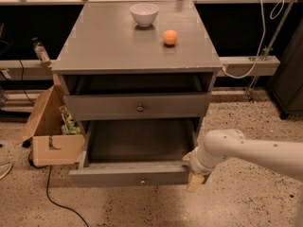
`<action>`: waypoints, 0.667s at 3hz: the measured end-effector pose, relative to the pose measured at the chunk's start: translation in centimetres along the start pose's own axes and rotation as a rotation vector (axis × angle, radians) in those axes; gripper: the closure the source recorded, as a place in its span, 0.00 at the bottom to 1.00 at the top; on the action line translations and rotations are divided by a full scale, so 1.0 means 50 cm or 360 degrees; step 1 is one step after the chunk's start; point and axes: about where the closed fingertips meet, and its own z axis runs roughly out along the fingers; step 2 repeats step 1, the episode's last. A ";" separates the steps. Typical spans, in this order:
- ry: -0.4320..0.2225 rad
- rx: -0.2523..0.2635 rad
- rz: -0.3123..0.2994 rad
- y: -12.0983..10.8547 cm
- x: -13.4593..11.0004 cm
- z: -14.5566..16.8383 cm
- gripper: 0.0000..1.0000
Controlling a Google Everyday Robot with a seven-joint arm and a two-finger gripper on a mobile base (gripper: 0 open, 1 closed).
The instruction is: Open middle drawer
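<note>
The grey cabinet [135, 48] shows two drawer fronts. The upper one [109, 107] is closed, with a small round knob [140, 108]. Below it the middle drawer [118, 174] stands pulled far out, its dark inside [139, 141] empty and its knob [142, 179] at the front centre. Whatever lies under it is hidden. My gripper [191, 170] is at the right end of the middle drawer's front, at the end of my white arm [246, 148], which reaches in from the right.
A white bowl [144, 13] and an orange [170, 37] sit on the cabinet top. A cardboard box [49, 136] with bottles stands against the cabinet's left side. A black cable [49, 188] runs over the speckled floor. A rail with white cables [246, 65] is at the right.
</note>
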 end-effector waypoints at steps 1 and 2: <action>-0.0096 0.0212 0.0008 0.029 0.014 -0.136 0.00; -0.0096 0.0212 0.0008 0.029 0.014 -0.136 0.00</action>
